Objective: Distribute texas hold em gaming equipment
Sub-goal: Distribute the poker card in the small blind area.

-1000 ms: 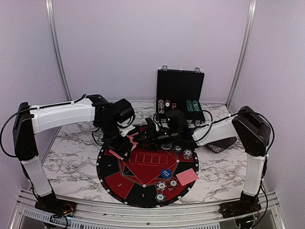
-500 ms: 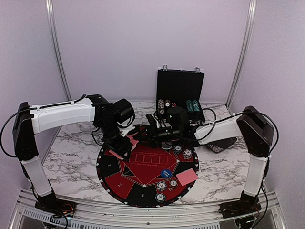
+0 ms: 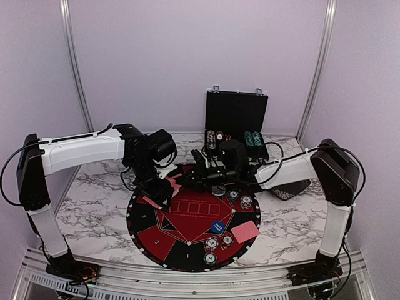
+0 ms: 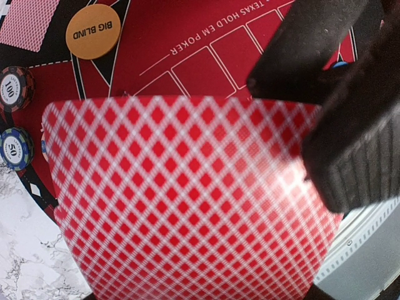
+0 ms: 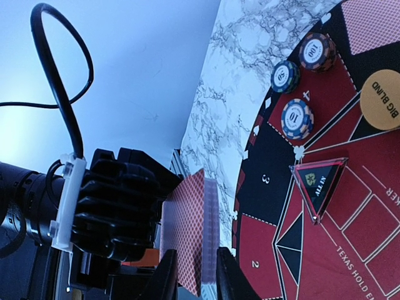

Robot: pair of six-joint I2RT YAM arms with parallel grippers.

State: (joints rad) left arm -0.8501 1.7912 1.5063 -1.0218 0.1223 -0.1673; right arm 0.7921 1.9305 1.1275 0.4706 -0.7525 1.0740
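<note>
**Top external:** fixed high above the near edge of the marble table [image 3: 94,209], facing forward and down, far enough back to take in the whole round mat [image 3: 145,219].
**Left wrist:** very near, looking down past the red-backed deck [image 4: 187,206], which fills most of the frame.
**Right wrist:** low and rolled sideways, apparently close to that deck, seen edge-on.
Both wrist views share the mat's orange disc [image 4: 93,31].

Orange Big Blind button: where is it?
The Big Blind button lies on the mat, top left in the left wrist view beside a face-down card, and at the right wrist view's right edge, near the 10 chip.
</note>
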